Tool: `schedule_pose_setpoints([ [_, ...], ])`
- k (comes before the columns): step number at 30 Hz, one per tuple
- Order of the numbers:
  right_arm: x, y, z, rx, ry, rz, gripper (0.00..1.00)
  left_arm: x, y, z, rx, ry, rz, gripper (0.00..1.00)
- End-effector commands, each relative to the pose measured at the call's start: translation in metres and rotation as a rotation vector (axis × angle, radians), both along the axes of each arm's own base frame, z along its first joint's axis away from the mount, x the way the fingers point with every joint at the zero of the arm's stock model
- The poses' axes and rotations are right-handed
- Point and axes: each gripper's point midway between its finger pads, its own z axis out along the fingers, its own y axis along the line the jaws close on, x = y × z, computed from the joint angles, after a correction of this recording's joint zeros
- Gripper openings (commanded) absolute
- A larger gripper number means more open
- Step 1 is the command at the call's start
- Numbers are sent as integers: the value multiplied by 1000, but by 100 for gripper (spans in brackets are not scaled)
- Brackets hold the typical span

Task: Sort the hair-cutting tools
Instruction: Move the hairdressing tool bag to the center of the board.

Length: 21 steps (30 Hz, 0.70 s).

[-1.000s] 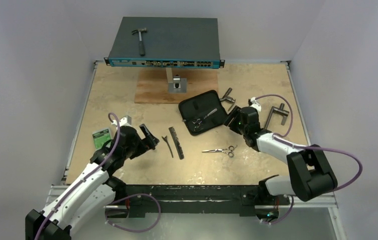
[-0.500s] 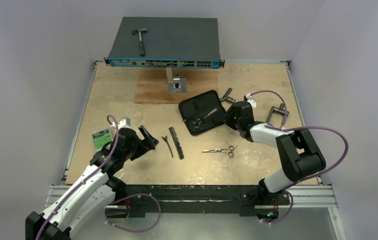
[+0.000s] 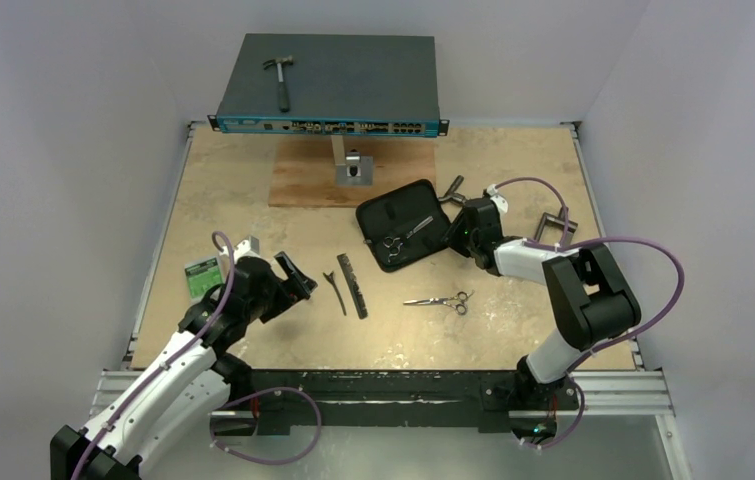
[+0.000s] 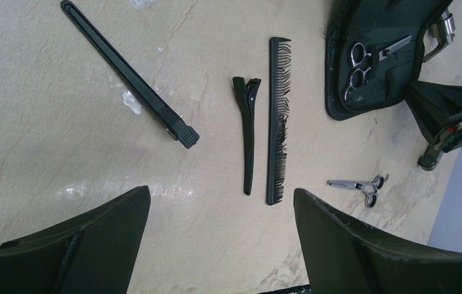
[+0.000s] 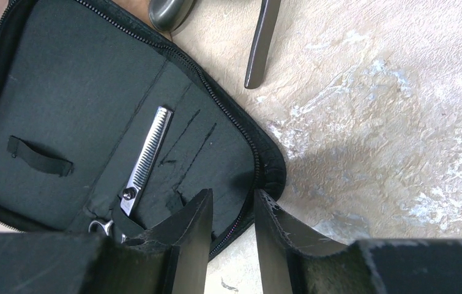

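An open black zip case (image 3: 383, 212) lies mid-table with one pair of silver scissors (image 3: 405, 238) tucked inside. In the right wrist view those scissors (image 5: 145, 159) sit in the case (image 5: 69, 92). My right gripper (image 3: 453, 228) is at the case's right corner. Its jaws (image 5: 233, 195) are narrowed but still open, straddling the zipped rim. A second pair of scissors (image 3: 440, 300) lies loose nearer the front. The black comb (image 4: 277, 122) and hair clip (image 4: 248, 131) lie side by side ahead of my left gripper (image 4: 222, 193), which is wide open and empty above bare table.
Two grey T-handled tools (image 3: 453, 190) (image 3: 553, 225) lie right of the case. A hammer (image 3: 280, 80) rests on the network switch (image 3: 353, 70) at the back, above a wooden board (image 3: 303, 185) with a metal block. A green packet (image 3: 201, 275) and a long black bar (image 4: 130, 76) lie left.
My right gripper has moved left to the case's corner and narrowed its jaws around the rim. The left gripper has hardly moved.
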Motion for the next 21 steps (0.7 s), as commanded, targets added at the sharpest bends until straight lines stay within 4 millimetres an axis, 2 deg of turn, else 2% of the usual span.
schedule_pose_setpoints([
  [1, 3, -6, 7, -30, -11, -16, 31, -1, -3, 0, -20, 2, -2, 87],
  [4, 0, -7, 2, -35, 4, -17, 31, -2, -3, -1, -22, 7, -2, 87],
  [9, -5, -15, 2, -59, 11, -36, 43, -3, -5, -2, -32, 3, -8, 87],
  [12, -9, -15, 2, -57, 14, -33, 45, -2, -5, -1, -31, -2, -12, 87],
  [16, -13, -16, 0, -56, 19, -34, 45, -3, -6, 1, -39, -6, -15, 87],
  [21, -11, -17, -7, -67, 34, -42, 40, -4, -6, 1, -42, -4, -15, 86],
])
